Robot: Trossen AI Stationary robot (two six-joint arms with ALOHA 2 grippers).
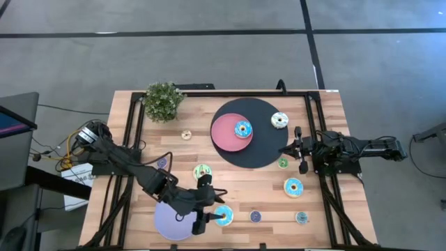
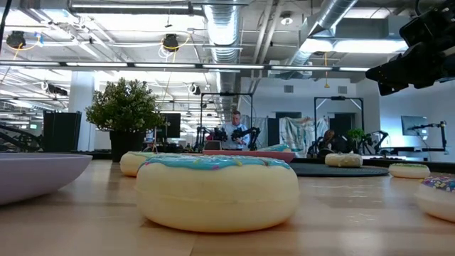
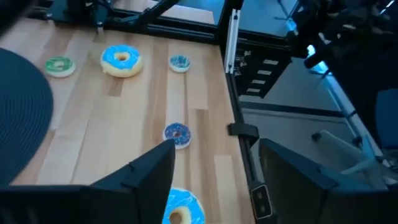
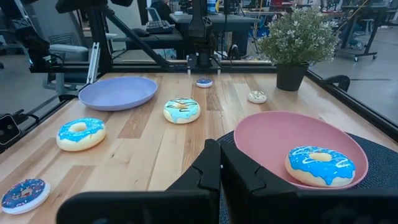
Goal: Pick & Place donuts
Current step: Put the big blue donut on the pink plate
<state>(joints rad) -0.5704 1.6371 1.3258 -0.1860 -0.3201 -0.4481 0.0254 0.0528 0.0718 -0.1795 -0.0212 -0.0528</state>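
Note:
My left gripper [image 1: 207, 203] [image 3: 216, 149] is open and hovers at the table's near side, beside the lavender plate [image 1: 171, 222]. A blue-iced donut [image 1: 223, 215] [image 3: 181, 213] lies flat on the wood just below its fingers, untouched as far as I can see. My right gripper [image 1: 284, 148] [image 4: 221, 165] is shut and empty over the right edge of the dark round mat [image 1: 261, 157]. The pink plate [image 1: 226, 136] [image 4: 273, 134] holds one blue donut [image 1: 242, 129] [image 4: 320, 165]. A white-and-blue donut [image 1: 279, 120] rests on the mat.
More donuts lie flat on the wood: a green-striped one [image 1: 202, 171], a blue one [image 1: 293, 186], a small green one [image 1: 283, 163], a small cream one [image 1: 186, 134], a small purple one [image 1: 256, 216] and a small blue one [image 1: 301, 217]. A potted plant [image 1: 164, 101] stands at the far left corner.

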